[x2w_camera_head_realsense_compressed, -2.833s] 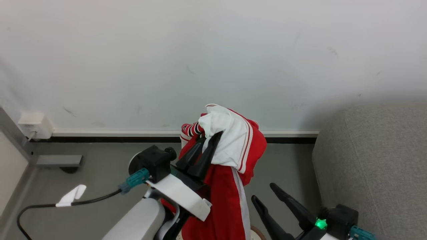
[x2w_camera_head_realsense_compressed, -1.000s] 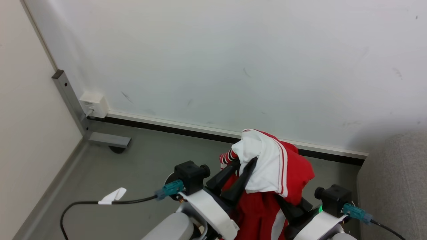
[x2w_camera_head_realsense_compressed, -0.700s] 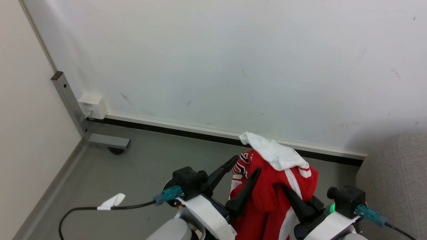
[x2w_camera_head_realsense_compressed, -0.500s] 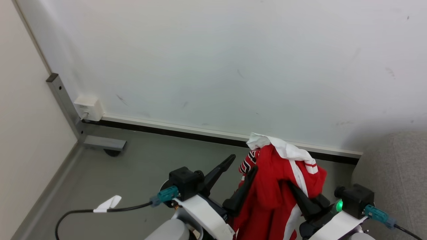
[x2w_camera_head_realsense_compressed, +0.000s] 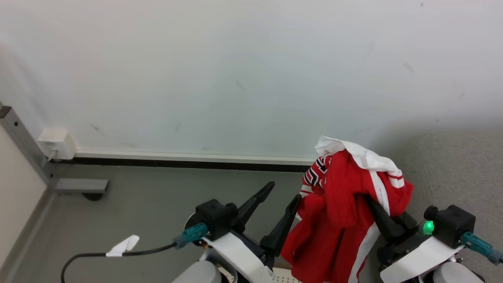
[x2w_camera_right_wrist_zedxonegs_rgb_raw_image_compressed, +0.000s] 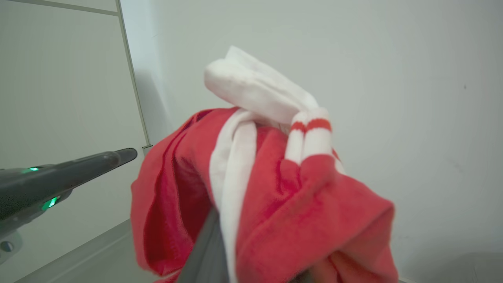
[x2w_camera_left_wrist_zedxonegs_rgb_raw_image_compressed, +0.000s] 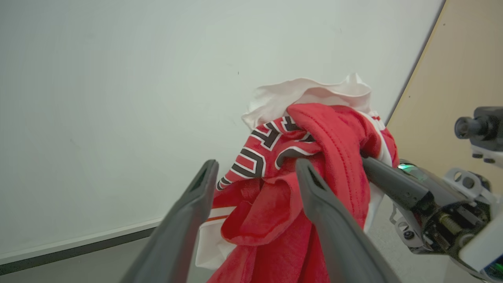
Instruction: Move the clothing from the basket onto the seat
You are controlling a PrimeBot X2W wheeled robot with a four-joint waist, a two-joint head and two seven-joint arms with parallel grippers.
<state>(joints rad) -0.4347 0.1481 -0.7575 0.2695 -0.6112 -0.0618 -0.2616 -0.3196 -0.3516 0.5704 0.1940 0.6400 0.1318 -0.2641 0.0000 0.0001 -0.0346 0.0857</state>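
Clothing (x2w_camera_head_realsense_compressed: 346,212) hangs bunched from my right gripper (x2w_camera_head_realsense_compressed: 377,214), which is clenched on it with its fingers buried in the red folds. The bundle is lifted up, just left of the grey seat (x2w_camera_head_realsense_compressed: 463,165). My left gripper (x2w_camera_head_realsense_compressed: 283,191) is spread wide and holds nothing, its right finger just beside the cloth. From the left wrist view I can make out black-and-white lettering on the red fabric, and I see the right gripper's dark finger running into it. From the right wrist view I get the white fold with two red stripes on top, and one left-gripper finger off to the left.
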